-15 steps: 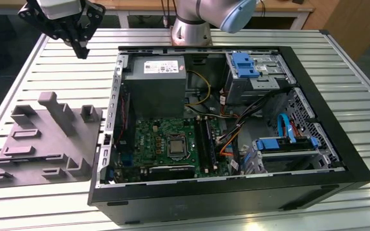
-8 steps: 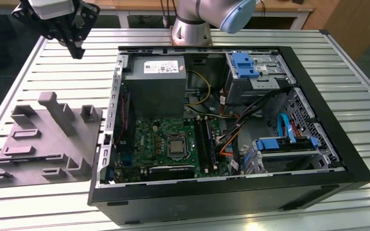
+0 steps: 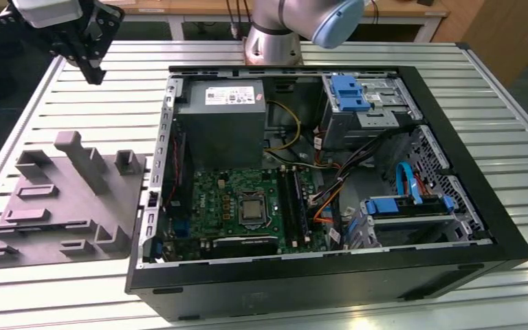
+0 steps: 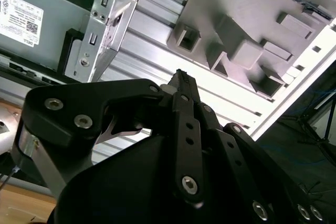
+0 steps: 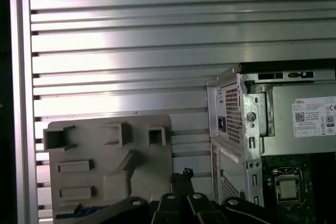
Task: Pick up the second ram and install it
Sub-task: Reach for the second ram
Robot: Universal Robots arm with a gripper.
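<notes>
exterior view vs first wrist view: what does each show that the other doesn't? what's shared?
Exterior view adds: the arm's base and the drive bays with blue caddies. First wrist view adds: the case's perforated outer rear face. Shared: the gripper above the table, the grey holder tray, the power supply and the CPU socket.

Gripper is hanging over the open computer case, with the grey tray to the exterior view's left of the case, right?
No. The exterior view shows the gripper hanging left of the computer case, above the tray side of the slatted table, not over the case. The grey tray does lie on the case's left.
</notes>
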